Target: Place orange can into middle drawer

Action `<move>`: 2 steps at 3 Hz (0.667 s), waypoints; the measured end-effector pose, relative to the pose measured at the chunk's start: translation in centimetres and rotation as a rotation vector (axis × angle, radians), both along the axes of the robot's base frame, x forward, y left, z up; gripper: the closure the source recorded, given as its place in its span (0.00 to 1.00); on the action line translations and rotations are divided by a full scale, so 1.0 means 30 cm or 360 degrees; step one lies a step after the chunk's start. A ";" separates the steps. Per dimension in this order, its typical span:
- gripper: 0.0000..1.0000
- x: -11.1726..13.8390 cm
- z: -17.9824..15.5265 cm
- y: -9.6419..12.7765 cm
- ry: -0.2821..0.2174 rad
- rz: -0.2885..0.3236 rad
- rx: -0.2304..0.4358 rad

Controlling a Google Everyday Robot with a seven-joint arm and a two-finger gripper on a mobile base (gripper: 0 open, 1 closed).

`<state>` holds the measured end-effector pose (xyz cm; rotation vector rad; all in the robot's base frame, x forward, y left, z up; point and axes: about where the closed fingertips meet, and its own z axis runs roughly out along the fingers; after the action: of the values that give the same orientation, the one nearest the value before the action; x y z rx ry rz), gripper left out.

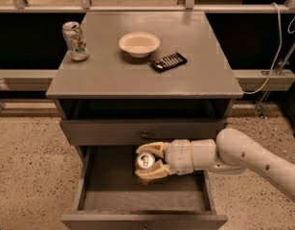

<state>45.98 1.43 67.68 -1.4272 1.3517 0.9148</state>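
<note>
Fingers of the gripper clamp the orange can from two sides, its silver top turned toward the camera, holding it low inside the open middle drawer; whether it touches the bottom cannot be told, and it is not yet released. On the cabinet top a pale can, a bowl and a small black device sit out of the way. The arm reaches in from the right, under the closed drawer front.
</note>
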 end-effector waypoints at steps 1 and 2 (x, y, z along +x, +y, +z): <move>1.00 -0.051 -0.069 0.004 -0.0058 0.0218 0.0130; 1.00 -0.054 -0.114 -0.020 -0.0044 0.0199 0.0128</move>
<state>44.36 0.84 64.25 -1.4699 1.2025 1.0159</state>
